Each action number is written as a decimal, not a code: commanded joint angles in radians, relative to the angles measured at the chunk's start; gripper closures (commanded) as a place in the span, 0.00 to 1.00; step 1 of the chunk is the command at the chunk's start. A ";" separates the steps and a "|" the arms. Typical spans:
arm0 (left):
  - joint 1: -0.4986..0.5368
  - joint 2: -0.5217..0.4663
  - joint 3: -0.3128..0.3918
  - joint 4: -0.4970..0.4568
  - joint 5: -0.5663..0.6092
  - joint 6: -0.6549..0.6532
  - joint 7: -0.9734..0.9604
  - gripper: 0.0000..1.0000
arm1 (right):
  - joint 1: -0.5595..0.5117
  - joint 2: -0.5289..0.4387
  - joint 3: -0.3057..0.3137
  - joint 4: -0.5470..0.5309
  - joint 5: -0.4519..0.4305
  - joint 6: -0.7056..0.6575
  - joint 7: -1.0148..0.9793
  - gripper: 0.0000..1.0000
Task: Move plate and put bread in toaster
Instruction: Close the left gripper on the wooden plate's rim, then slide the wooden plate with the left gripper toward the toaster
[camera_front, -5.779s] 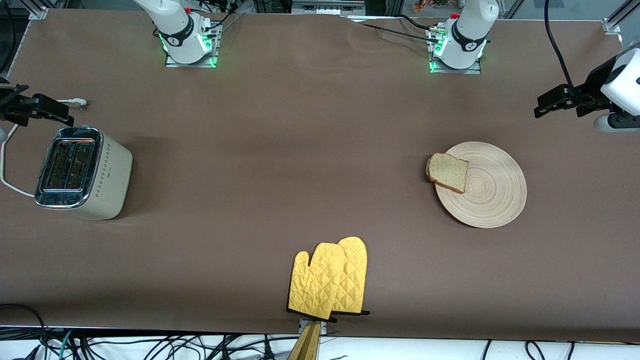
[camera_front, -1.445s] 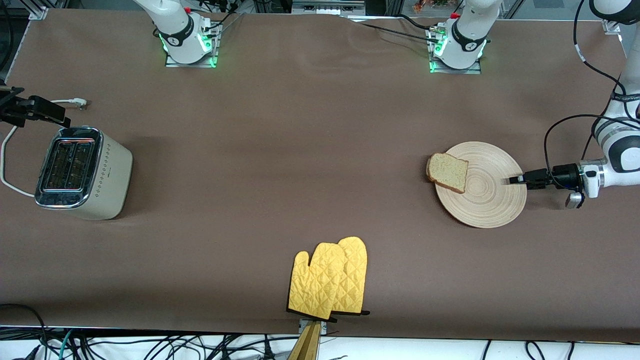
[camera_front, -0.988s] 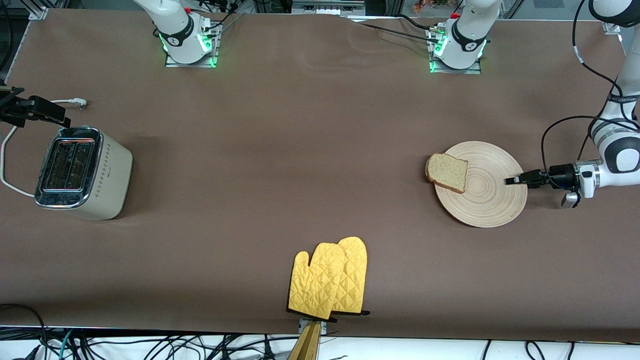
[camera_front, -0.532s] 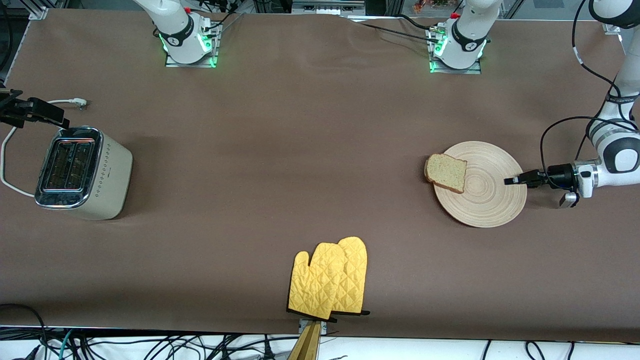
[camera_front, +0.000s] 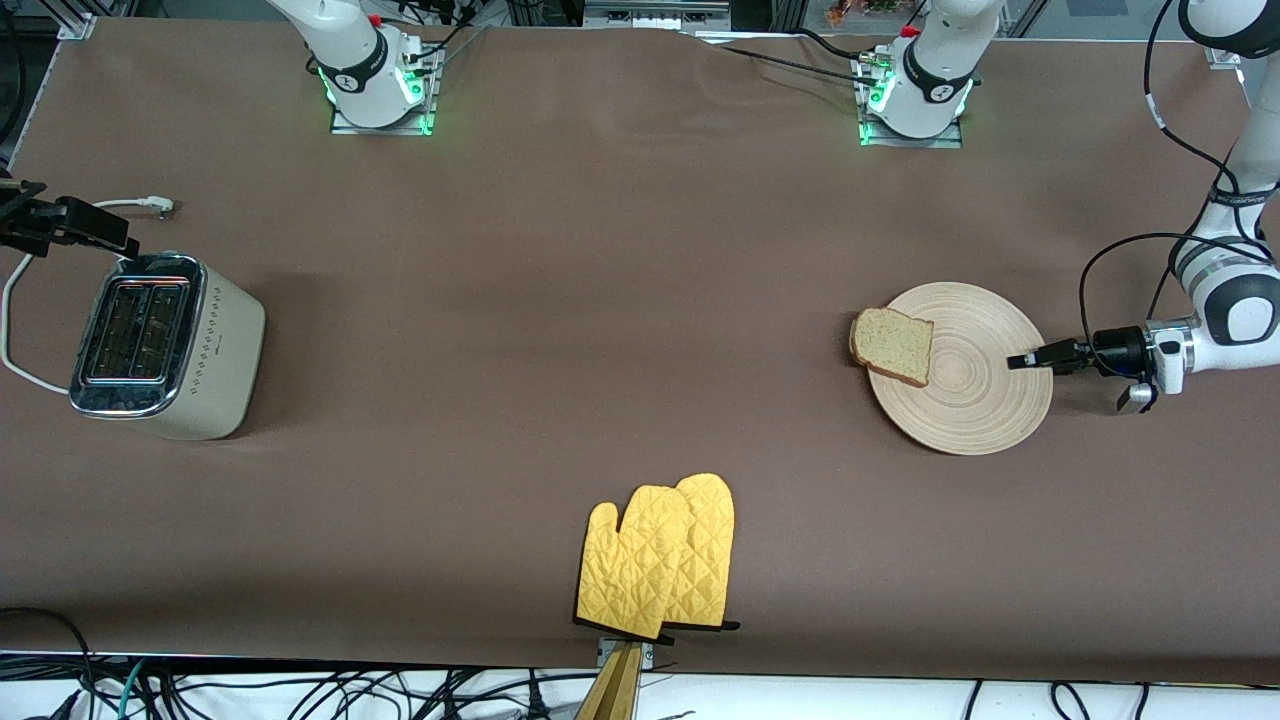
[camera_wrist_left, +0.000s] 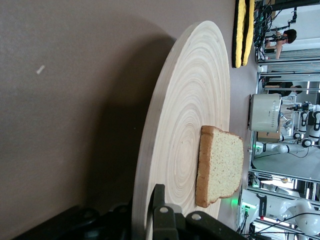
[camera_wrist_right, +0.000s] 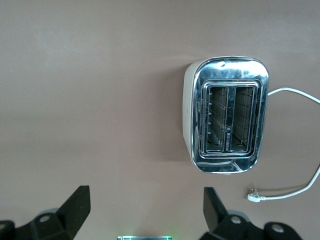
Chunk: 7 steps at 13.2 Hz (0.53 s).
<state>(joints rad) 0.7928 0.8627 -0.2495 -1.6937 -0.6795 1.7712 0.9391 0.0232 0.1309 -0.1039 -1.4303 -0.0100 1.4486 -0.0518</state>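
Note:
The pale wooden plate (camera_front: 985, 400) lies toward the left arm's end of the table. The slice of bread (camera_front: 892, 345) rests on it, overhanging the edge that faces the toaster. My left gripper (camera_front: 1022, 360) is closed on the plate's rim. In the left wrist view one finger lies on the plate (camera_wrist_left: 185, 115), my left gripper (camera_wrist_left: 142, 205) clamps the edge, and the bread (camera_wrist_left: 220, 165) sits farther along. The cream toaster (camera_front: 165, 345) stands at the right arm's end. My right gripper (camera_front: 90, 222) waits open above the table beside it, looking down on the toaster (camera_wrist_right: 227, 120) past its own fingers, right gripper (camera_wrist_right: 146, 205).
A pair of yellow oven mitts (camera_front: 660, 560) lies at the table edge nearest the front camera, midway along. The toaster's white cord and plug (camera_front: 150, 206) trail on the table beside the toaster. Brown tabletop stretches between the toaster and the plate.
My left gripper has closed on the plate's rim. The plate and bread have shifted very slightly. The right arm has stayed still.

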 joint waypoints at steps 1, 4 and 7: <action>-0.017 0.006 -0.002 -0.023 -0.025 0.085 0.021 1.00 | -0.026 0.006 0.006 0.021 0.002 -0.008 0.003 0.00; -0.015 -0.001 -0.020 -0.015 -0.049 0.022 0.020 1.00 | -0.025 0.007 0.007 0.021 -0.001 -0.007 -0.011 0.00; -0.015 -0.001 -0.025 -0.014 -0.091 -0.024 0.009 1.00 | -0.025 0.006 0.009 0.021 -0.002 -0.005 -0.008 0.00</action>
<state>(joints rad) 0.7788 0.8631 -0.2689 -1.7005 -0.7243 1.7671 0.9392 0.0060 0.1316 -0.1039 -1.4303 -0.0100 1.4486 -0.0532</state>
